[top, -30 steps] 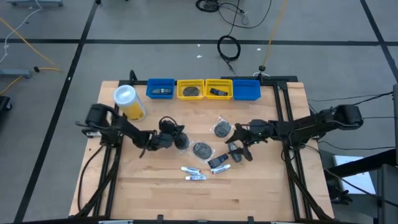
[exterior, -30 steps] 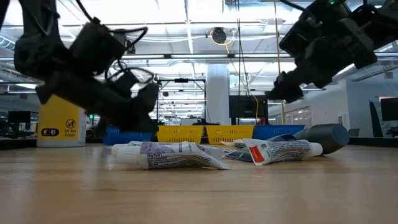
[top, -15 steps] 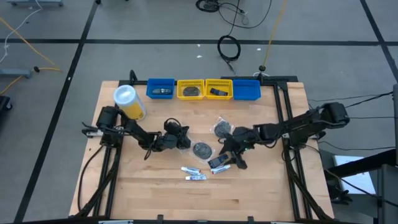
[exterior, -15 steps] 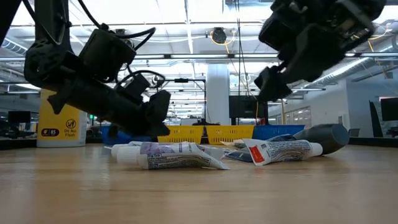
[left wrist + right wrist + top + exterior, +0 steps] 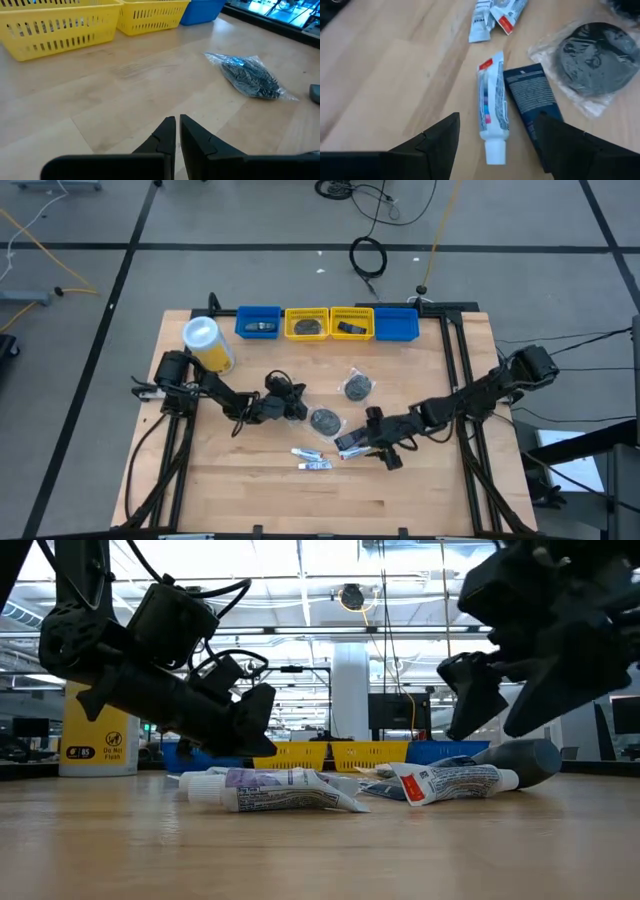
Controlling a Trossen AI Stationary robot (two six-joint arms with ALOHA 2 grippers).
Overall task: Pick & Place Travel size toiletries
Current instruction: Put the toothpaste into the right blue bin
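The right end effector (image 5: 492,137) is held spread wide, low over the bench (image 5: 250,500), with a white tube (image 5: 492,122) and a dark flat tube (image 5: 532,97) lying side by side, touching, between its fingers (image 5: 432,142). A wrapped grey disc (image 5: 592,60) is seen just beyond them, partly cut off by the picture's edge, and two more white tubes (image 5: 495,15) lie farther on, also cut off. The left end effector (image 5: 176,137) is nearly closed and holds nothing; a second wrapped disc (image 5: 250,77) lies near it. Four bins stand in a row at the far edge: the left blue bin (image 5: 258,322) and two yellow bins (image 5: 329,324) each hold a small item too small to identify.
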